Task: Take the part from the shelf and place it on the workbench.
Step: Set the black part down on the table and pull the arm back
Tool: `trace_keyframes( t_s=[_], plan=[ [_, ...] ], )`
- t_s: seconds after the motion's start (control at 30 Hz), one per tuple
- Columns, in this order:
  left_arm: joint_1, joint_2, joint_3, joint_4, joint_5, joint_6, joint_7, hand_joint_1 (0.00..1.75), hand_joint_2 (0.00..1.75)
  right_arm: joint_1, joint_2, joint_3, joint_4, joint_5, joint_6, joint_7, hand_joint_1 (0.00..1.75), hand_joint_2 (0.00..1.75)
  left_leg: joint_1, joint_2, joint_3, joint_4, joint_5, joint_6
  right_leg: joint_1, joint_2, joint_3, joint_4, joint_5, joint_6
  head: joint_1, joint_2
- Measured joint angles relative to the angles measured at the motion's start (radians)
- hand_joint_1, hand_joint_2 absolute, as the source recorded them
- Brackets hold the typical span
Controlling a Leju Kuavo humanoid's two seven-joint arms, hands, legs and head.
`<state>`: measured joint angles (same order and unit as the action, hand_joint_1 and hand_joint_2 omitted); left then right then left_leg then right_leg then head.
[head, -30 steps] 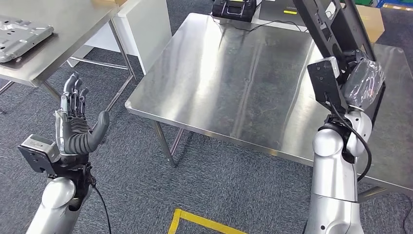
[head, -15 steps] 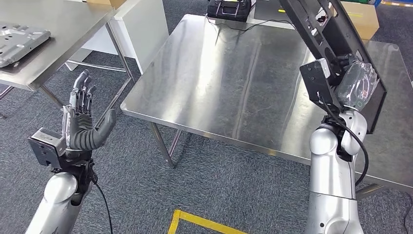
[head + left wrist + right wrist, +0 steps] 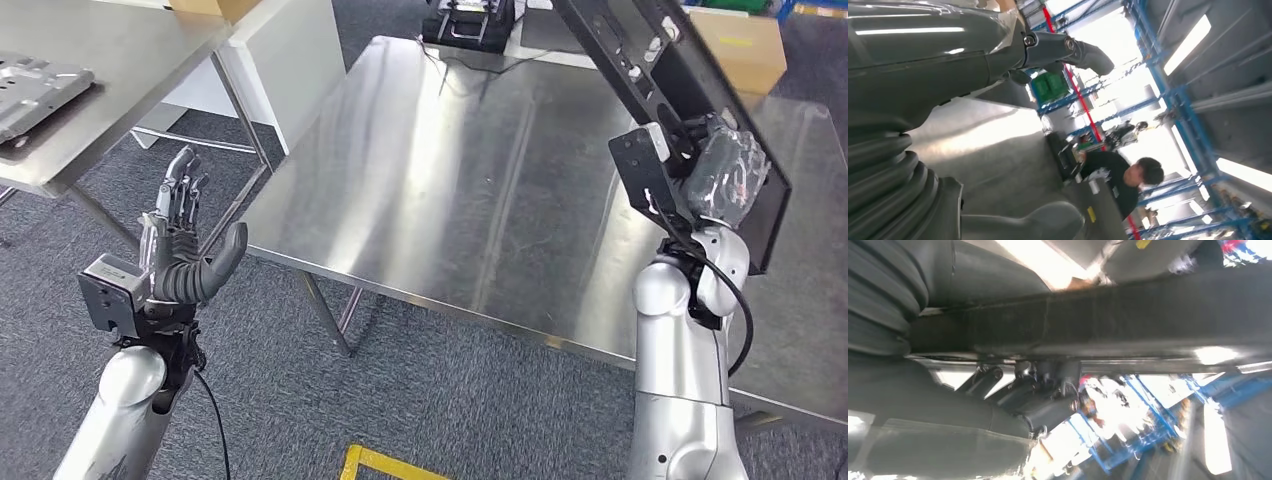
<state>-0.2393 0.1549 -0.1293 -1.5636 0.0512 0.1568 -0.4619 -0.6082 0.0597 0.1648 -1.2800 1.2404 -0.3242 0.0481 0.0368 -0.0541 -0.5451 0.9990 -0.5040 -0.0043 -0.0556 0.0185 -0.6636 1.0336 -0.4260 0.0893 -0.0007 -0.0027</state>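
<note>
My right hand (image 3: 722,176), wrapped in clear plastic, grips a long black metal part (image 3: 640,55) and holds it tilted above the right side of the steel workbench (image 3: 450,180). The part runs from the hand up and back toward the bench's far edge. In the right wrist view the black part (image 3: 1128,315) crosses the frame with my dark fingers (image 3: 1038,390) curled under it. My left hand (image 3: 180,245) is raised left of the bench over the carpet, fingers apart and holding nothing; the left wrist view shows its thumb (image 3: 1018,222) and fingers (image 3: 1068,50) spread.
A second steel table (image 3: 110,60) at the far left carries a grey metal plate (image 3: 35,85). A black device (image 3: 465,22) sits at the workbench's far edge, a cardboard box (image 3: 745,45) behind. A person (image 3: 1120,175) stands beyond the bench. Yellow floor tape (image 3: 385,462) lies below.
The whole view has shifted a little, so the camera moved. My right hand has carried the black part slightly up and farther over the bench. The left hand stays open.
</note>
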Motion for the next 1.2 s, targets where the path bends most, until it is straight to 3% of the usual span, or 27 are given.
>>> trace_keyframes(
  t_s=[0.03,0.07,0.13,0.17,0.2,0.23,0.3,0.33,0.37,0.43,0.47,0.5,0.53,0.6,0.63,0.67,0.73,0.77,0.8,0.83,0.9,0.93,0.97,1.0,1.1,1.13,1.2],
  plan=[
    [0.0,0.001,0.001,0.001,0.0,0.0,0.0,0.0,1.75,0.002,0.001,-0.001,0.002,0.001,0.0,0.0,1.75,1.75,0.001,0.0,-0.006,0.01,0.002,-0.002,-0.001,0.0,0.007,0.006,-0.006,-0.02,-0.004,0.0],
    [0.001,0.001,0.002,0.001,0.0,0.0,0.0,0.0,1.75,0.002,0.001,-0.003,0.003,0.002,-0.001,0.001,1.75,1.75,0.002,0.007,-0.02,0.041,0.019,-0.005,-0.001,0.0,0.016,0.008,-0.014,-0.031,-0.008,0.0],
    [0.001,0.002,0.003,0.003,0.001,0.0,-0.001,0.0,1.75,0.003,0.003,-0.004,0.005,0.004,-0.001,0.0,1.75,1.75,0.002,0.031,-0.099,0.158,0.071,-0.013,0.0,0.0,0.049,0.003,-0.034,-0.047,-0.012,0.0],
    [0.003,0.002,0.002,0.004,0.002,0.0,-0.001,0.0,1.75,0.005,0.004,-0.004,0.008,0.005,-0.002,-0.001,1.75,1.75,0.002,0.044,-0.151,0.223,0.079,-0.015,0.004,-0.001,0.069,-0.003,-0.044,-0.052,-0.014,0.0],
    [0.006,0.002,0.002,0.006,0.003,0.0,0.0,0.0,1.75,0.009,0.004,-0.004,0.011,0.006,-0.002,-0.001,1.75,1.75,0.001,0.052,-0.2,0.269,0.057,-0.015,0.007,-0.002,0.092,-0.011,-0.053,-0.054,-0.016,0.0],
    [0.009,0.002,0.002,0.008,0.006,-0.001,0.0,0.0,1.75,0.012,0.004,-0.003,0.015,0.007,-0.002,-0.002,1.75,1.75,-0.002,0.055,-0.241,0.29,0.014,-0.01,0.01,-0.002,0.115,-0.019,-0.063,-0.055,-0.016,0.0],
    [0.012,0.002,0.003,0.01,0.015,-0.005,0.0,0.0,1.75,0.015,0.006,-0.002,0.021,0.009,-0.001,-0.002,1.75,1.75,-0.014,0.055,-0.287,0.26,-0.069,0.01,0.02,0.0,0.163,-0.036,-0.087,-0.056,-0.017,0.0],
    [0.012,0.002,0.003,0.012,0.021,-0.007,-0.001,0.0,1.75,0.015,0.007,0.0,0.024,0.011,-0.001,-0.002,1.75,1.75,-0.024,0.054,-0.294,0.212,-0.067,0.028,0.027,0.002,0.186,-0.044,-0.1,-0.058,-0.018,0.0],
    [0.012,0.002,0.003,0.013,0.025,-0.008,-0.001,0.0,1.75,0.016,0.008,0.002,0.028,0.013,0.0,-0.002,1.75,1.75,-0.037,0.05,-0.292,0.145,-0.015,0.053,0.033,0.004,0.206,-0.052,-0.113,-0.061,-0.018,0.0],
    [0.012,0.003,0.005,0.016,0.034,-0.009,-0.004,0.0,1.75,0.017,0.01,0.007,0.041,0.019,0.004,-0.002,1.75,1.75,-0.068,0.027,-0.271,0.004,0.181,0.101,0.041,0.01,0.24,-0.063,-0.14,-0.063,-0.013,0.0],
    [0.011,0.004,0.007,0.018,0.037,-0.009,-0.005,0.0,1.75,0.017,0.011,0.01,0.049,0.022,0.008,-0.001,1.75,1.75,-0.082,0.015,-0.259,-0.04,0.264,0.112,0.046,0.014,0.248,-0.068,-0.152,-0.061,-0.012,0.0],
    [0.01,0.004,0.01,0.019,0.04,-0.009,-0.007,0.0,1.75,0.015,0.013,0.012,0.057,0.025,0.012,-0.001,1.75,1.75,-0.09,0.006,-0.249,-0.059,0.306,0.113,0.048,0.018,0.254,-0.074,-0.164,-0.058,-0.01,0.0],
    [0.008,0.004,0.012,0.02,0.044,-0.009,-0.009,0.0,1.75,0.009,0.016,0.014,0.065,0.029,0.016,0.0,1.75,1.75,-0.095,0.002,-0.242,-0.062,0.314,0.109,0.051,0.021,0.261,-0.082,-0.175,-0.054,-0.01,0.0],
    [0.004,0.003,0.016,0.022,0.049,-0.007,-0.013,0.0,1.75,-0.007,0.021,0.019,0.078,0.033,0.024,0.001,1.75,1.75,-0.093,0.006,-0.229,-0.061,0.289,0.104,0.052,0.016,0.272,-0.081,-0.198,-0.053,-0.013,0.0],
    [0.003,0.001,0.019,0.023,0.051,-0.006,-0.015,0.0,1.75,-0.018,0.023,0.024,0.093,0.035,0.03,0.001,1.75,1.75,-0.091,0.007,-0.219,-0.064,0.278,0.106,0.056,0.01,0.265,-0.051,-0.218,-0.056,-0.013,0.0],
    [0.002,0.0,0.022,0.025,0.053,-0.004,-0.018,0.0,1.75,-0.027,0.023,0.029,0.112,0.036,0.039,0.001,1.75,1.75,-0.088,0.008,-0.208,-0.067,0.268,0.108,0.059,0.004,0.244,0.002,-0.245,-0.062,-0.013,0.0],
    [0.005,-0.004,0.028,0.032,0.054,0.0,-0.027,0.0,1.75,-0.036,0.022,0.041,0.165,0.039,0.068,0.006,1.75,1.75,-0.087,0.01,-0.189,-0.067,0.248,0.111,0.063,-0.003,0.164,0.141,-0.297,-0.072,-0.012,0.0],
    [0.008,-0.006,0.03,0.036,0.055,0.001,-0.033,0.0,1.75,-0.036,0.022,0.047,0.196,0.041,0.088,0.012,1.75,1.75,-0.087,0.009,-0.18,-0.067,0.24,0.11,0.063,-0.003,0.127,0.19,-0.305,-0.069,-0.012,0.0],
    [0.011,-0.008,0.033,0.04,0.056,0.003,-0.039,0.0,1.75,-0.036,0.022,0.052,0.228,0.043,0.109,0.019,1.75,1.75,-0.087,0.008,-0.172,-0.067,0.233,0.109,0.063,-0.003,0.1,0.205,-0.291,-0.059,-0.012,0.0],
    [0.013,-0.009,0.036,0.042,0.057,0.006,-0.046,0.0,1.75,-0.038,0.022,0.059,0.261,0.044,0.129,0.027,1.75,1.75,-0.086,0.006,-0.165,-0.066,0.227,0.107,0.06,-0.004,0.088,0.182,-0.256,-0.042,-0.012,0.0],
    [0.016,-0.012,0.045,0.045,0.06,0.011,-0.057,0.0,1.75,-0.052,0.024,0.071,0.328,0.044,0.159,0.035,1.75,1.75,-0.084,0.001,-0.161,-0.06,0.22,0.101,0.051,-0.004,0.092,0.06,-0.149,-0.005,-0.012,0.0],
    [0.017,-0.012,0.05,0.046,0.062,0.012,-0.063,0.0,1.75,-0.06,0.025,0.078,0.363,0.044,0.169,0.037,1.75,1.75,-0.085,-0.001,-0.163,-0.054,0.218,0.098,0.046,-0.005,0.101,0.006,-0.105,0.005,-0.012,0.0],
    [0.02,-0.012,0.055,0.046,0.063,0.012,-0.068,0.0,1.75,-0.068,0.027,0.085,0.398,0.044,0.177,0.04,1.75,1.75,-0.085,-0.003,-0.166,-0.047,0.216,0.095,0.044,-0.006,0.107,-0.027,-0.078,0.005,-0.013,0.0],
    [0.023,-0.013,0.061,0.045,0.064,0.01,-0.073,0.0,1.75,-0.074,0.028,0.093,0.432,0.046,0.184,0.045,1.75,1.75,-0.086,-0.004,-0.168,-0.041,0.213,0.092,0.045,-0.007,0.11,-0.037,-0.068,-0.003,-0.013,0.0],
    [0.032,-0.012,0.078,0.04,0.067,-0.004,-0.082,0.0,1.75,-0.1,0.035,0.111,0.514,0.055,0.194,0.06,1.75,1.75,-0.086,-0.004,-0.178,-0.025,0.203,0.084,0.042,-0.01,0.117,-0.038,-0.064,-0.035,-0.013,0.0],
    [0.033,-0.011,0.084,0.036,0.068,-0.009,-0.084,0.0,1.75,-0.112,0.037,0.117,0.538,0.057,0.194,0.063,1.75,1.75,-0.084,0.003,-0.189,-0.001,0.189,0.076,0.038,-0.011,0.121,-0.039,-0.064,-0.046,-0.016,0.0],
    [0.035,-0.011,0.093,0.03,0.069,-0.013,-0.087,0.0,1.75,-0.134,0.039,0.128,0.581,0.058,0.192,0.066,1.75,1.75,-0.072,0.027,-0.239,0.11,0.136,0.053,0.034,-0.014,0.132,-0.04,-0.067,-0.063,-0.024,0.0]
  ],
)
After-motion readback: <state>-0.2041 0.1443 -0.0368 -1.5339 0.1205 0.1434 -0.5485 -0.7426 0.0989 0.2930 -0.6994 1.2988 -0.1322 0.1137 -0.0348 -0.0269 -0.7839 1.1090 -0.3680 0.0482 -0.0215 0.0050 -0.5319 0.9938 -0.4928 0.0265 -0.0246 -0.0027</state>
